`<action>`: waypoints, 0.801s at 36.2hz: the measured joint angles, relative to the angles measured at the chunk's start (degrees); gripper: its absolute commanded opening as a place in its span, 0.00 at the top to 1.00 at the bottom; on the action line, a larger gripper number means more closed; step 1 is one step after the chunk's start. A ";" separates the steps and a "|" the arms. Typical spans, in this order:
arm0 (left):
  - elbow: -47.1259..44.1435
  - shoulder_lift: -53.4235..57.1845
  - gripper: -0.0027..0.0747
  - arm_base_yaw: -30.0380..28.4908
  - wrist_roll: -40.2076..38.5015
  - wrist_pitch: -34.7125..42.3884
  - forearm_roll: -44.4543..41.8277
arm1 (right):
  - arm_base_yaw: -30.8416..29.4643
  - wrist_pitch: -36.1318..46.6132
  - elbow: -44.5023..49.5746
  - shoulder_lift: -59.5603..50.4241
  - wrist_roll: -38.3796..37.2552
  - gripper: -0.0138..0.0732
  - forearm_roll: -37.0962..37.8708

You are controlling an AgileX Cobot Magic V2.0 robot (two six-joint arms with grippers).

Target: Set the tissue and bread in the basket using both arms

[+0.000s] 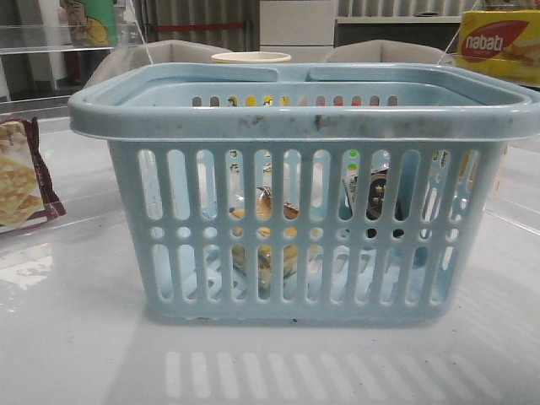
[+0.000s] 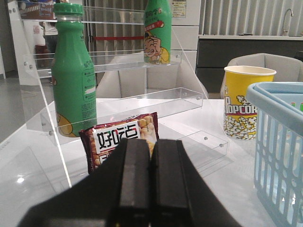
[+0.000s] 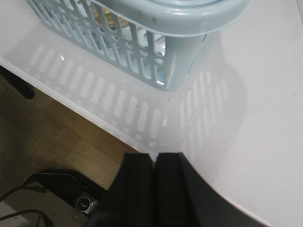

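The light-blue basket (image 1: 304, 126) fills the front view. Through its slots I see the bread (image 1: 266, 232), golden-brown pieces in clear plastic, lying inside at the middle. The tissue pack (image 1: 375, 198), dark and whitish, lies inside to the right of the bread. My left gripper (image 2: 151, 156) is shut and empty, left of the basket (image 2: 279, 142), facing a maroon cracker packet (image 2: 120, 139). My right gripper (image 3: 154, 165) is shut and empty, above the table's front edge near the basket's corner (image 3: 180, 56). Neither gripper shows in the front view.
A maroon cracker packet (image 1: 21, 177) lies at the left. A yellow nabati box (image 1: 502, 46) stands back right. A clear acrylic shelf (image 2: 128, 71) holds two green bottles (image 2: 73, 71). A yellow popcorn cup (image 2: 244, 101) stands behind the basket. The floor (image 3: 57, 137) lies beyond the table edge.
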State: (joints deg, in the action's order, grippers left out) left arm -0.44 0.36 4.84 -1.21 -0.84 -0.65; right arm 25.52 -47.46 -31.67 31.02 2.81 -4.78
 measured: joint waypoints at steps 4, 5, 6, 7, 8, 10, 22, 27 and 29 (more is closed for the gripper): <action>0.00 0.00 0.85 0.00 0.00 0.00 0.00 | 0.00 0.00 0.00 0.00 0.00 0.81 0.00; 0.00 0.00 0.85 0.00 0.00 0.00 0.00 | 0.00 0.00 0.00 0.00 0.00 0.81 0.00; 0.00 0.00 0.85 0.00 0.00 0.00 0.00 | 0.00 0.00 0.00 0.00 0.00 0.81 0.00; 0.00 0.00 0.85 0.00 0.00 0.00 0.00 | 0.00 0.00 0.00 0.00 0.00 0.81 0.00; 0.00 0.00 0.85 0.00 0.00 0.00 0.00 | 0.00 0.00 0.00 0.00 0.00 0.81 0.00; 0.00 0.00 0.85 0.00 0.00 0.05 0.00 | 0.00 0.00 0.00 0.00 0.00 0.81 0.00; 0.00 0.00 0.85 0.00 0.00 0.05 0.00 | -4.80 6.57 4.64 -6.88 0.00 0.81 0.21; 0.00 0.00 0.85 0.00 0.00 0.05 0.00 | -14.64 21.03 15.22 -17.94 0.10 0.81 0.45; 0.00 0.00 0.85 0.00 0.00 0.05 0.00 | -17.54 26.31 18.96 -21.15 0.10 0.81 0.45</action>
State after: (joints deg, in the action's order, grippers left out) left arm -0.44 0.36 4.84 -1.21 -0.79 -0.65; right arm 7.99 -21.15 -12.70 9.87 2.92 -4.33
